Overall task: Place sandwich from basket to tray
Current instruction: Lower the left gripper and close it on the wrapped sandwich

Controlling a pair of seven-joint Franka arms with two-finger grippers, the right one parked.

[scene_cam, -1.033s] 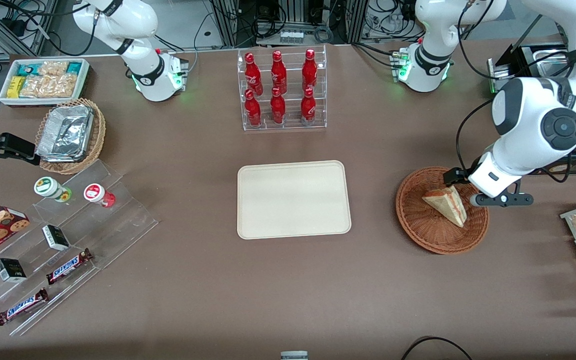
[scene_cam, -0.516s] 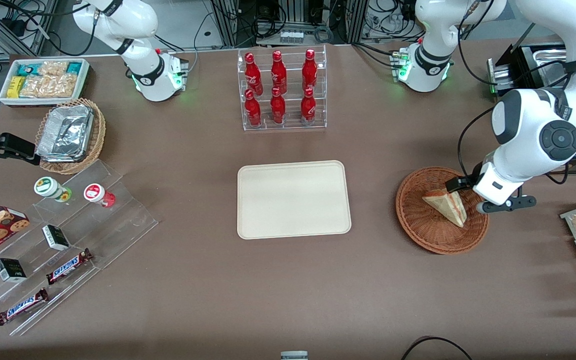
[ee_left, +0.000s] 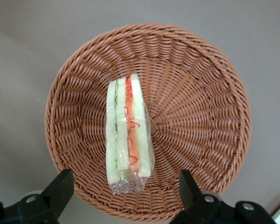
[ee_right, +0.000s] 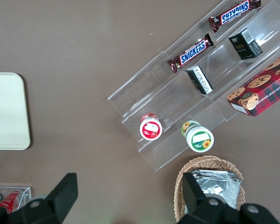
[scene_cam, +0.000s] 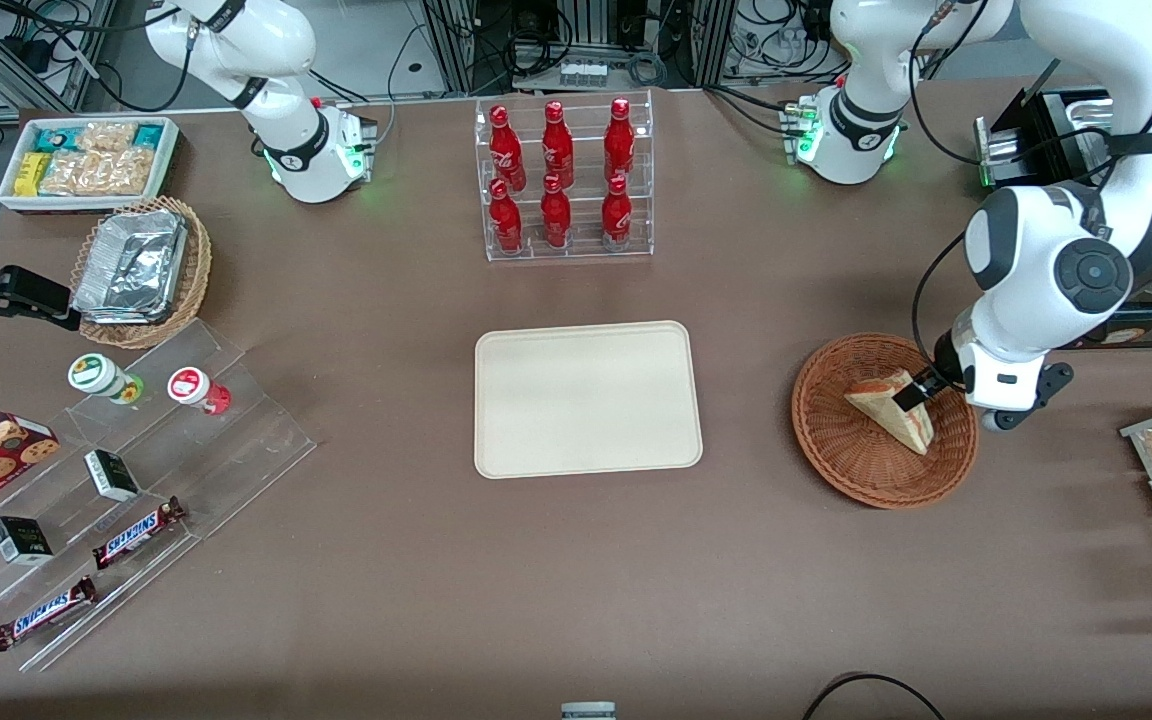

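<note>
One sandwich (scene_cam: 894, 409), clear-wrapped, lying in the round brown basket (scene_cam: 836, 440) near the working arm's end of the table (scene_cam: 576, 560), red and green filling showing along the cut edge in the wrist view (ee_left: 128, 133)

Hovering just above that wedge: the gripper (scene_cam: 921, 392), fingers (ee_left: 60, 184) spread wide, one on each side of the sandwich end nearest the wrist camera, gripping nothing and, as far as the wrist view shows, not touching the wrap

Sitting empty at the middle of the table, well apart from the basket: the cream tray (scene_cam: 588, 397)

Standing farther from the front camera than the tray: a clear rack of red bottles (scene_cam: 561, 180)

Lying toward the parked arm's end: a tan basket of foil containers (scene_cam: 141, 270), a white bin of snacks (scene_cam: 86, 160) and clear steps with candy bars (scene_cam: 136, 530)
</note>
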